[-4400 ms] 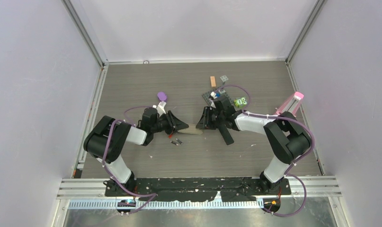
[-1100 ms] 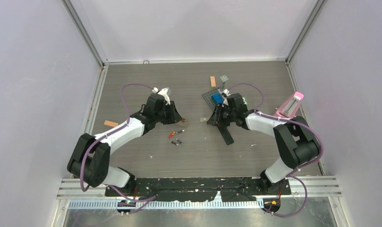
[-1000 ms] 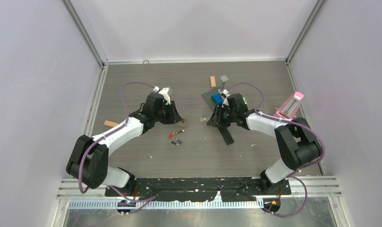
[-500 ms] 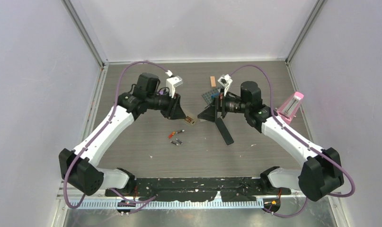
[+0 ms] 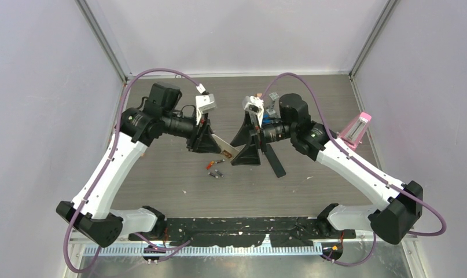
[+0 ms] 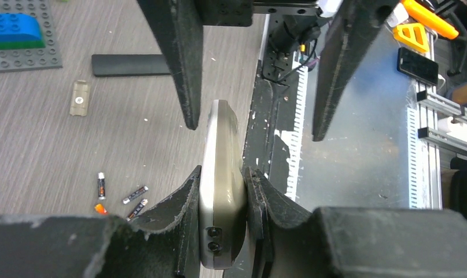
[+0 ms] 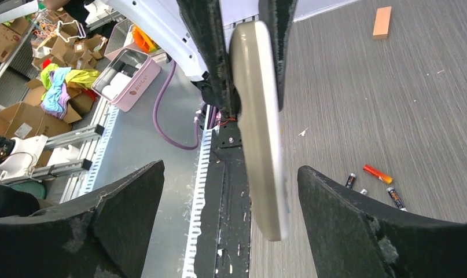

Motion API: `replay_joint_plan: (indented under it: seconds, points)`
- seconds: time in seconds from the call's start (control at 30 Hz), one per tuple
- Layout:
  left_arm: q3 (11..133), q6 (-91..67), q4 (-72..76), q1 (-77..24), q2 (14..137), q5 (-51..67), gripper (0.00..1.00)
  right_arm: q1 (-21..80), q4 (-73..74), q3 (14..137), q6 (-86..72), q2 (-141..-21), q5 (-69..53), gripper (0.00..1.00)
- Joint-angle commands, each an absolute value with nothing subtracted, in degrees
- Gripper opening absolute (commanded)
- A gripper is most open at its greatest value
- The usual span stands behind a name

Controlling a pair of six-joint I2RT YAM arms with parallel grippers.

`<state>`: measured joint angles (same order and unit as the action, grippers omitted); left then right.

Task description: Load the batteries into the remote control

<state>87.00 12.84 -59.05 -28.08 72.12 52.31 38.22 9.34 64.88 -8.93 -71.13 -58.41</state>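
Beige remote [image 5: 224,145] lengthwise toward right hand [image 5: 238,149]

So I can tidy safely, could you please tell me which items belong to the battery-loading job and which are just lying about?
Job: slim beige plastic remote control; small orange-red and dark cylindrical batteries.
Lying about: long black bar; grey studded baseplate; orange rectangular block.
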Motion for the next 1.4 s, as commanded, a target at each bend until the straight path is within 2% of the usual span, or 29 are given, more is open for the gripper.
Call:
replay_joint_plan:
  seconds: [0.0, 0.27, 0.33, 0.47, 0.6, 0.73, 0.8, 0.9, 1.1, 1.2, 1.37]
  points:
    - [89.0, 15.6, -61.4, -28.1, 70.2, 57.0, 0.00, 39.8, 12.9, 67.7, -5.8, -72.4, -57.2, 0.88]
    - [89.1, 15.4, -60.3, -28.1, 68.6, 60.7, 0.00, 44.4, 16.7, 70.0, -2.5, -74.6, -53.4, 0.87]
    - [88.9, 15.0, -59.9, -28.1, 68.2, 60.7, 0.00, 44.9, 16.3, 70.2, -3.0, -74.8, -52.8, 0.83]
    - [88.3, 13.4, -57.8, -28.1, 67.4, 60.4, 0.01, 45.1, 14.7, 69.6, -4.7, -74.7, -52.6, 0.66]
    - [87.2, 10.4, -54.4, -28.1, 66.2, 60.3, 0.12, 45.1, 13.0, 69.3, -7.6, -75.2, -52.8, 0.48]
    - [85.2, 5.8, -48.8, -28.0, 64.7, 61.8, 0.33, 45.0, 9.4, 68.5, -11.3, -75.0, -52.9, 0.27]
    - [83.4, 1.5, -43.9, -27.5, 63.4, 63.2, 0.43, 45.0, 7.4, 68.2, -13.3, -74.6, -52.8, 0.21]
    - [79.0, -8.4, -31.5, -26.3, 60.6, 63.4, 0.52, 44.7, 1.7, 66.8, -18.5, -74.2, -52.7, 0.17]
    - [65.9, -31.3, 0.1, -25.5, 53.1, 49.4, 0.70, 43.9, -10.7, 64.7, -27.5, -73.3, -51.4, 0.16]
    - [60.2, -41.4, 13.0, -25.4, 51.4, 41.9, 0.71, 43.3, -15.7, 64.6, -31.3, -74.0, -51.1, 0.16]
    - [54.2, -49.9, 23.9, -25.5, 50.4, 32.4, 0.59, 42.9, -21.7, 64.1, -35.9, -75.8, -50.4, 0.16]
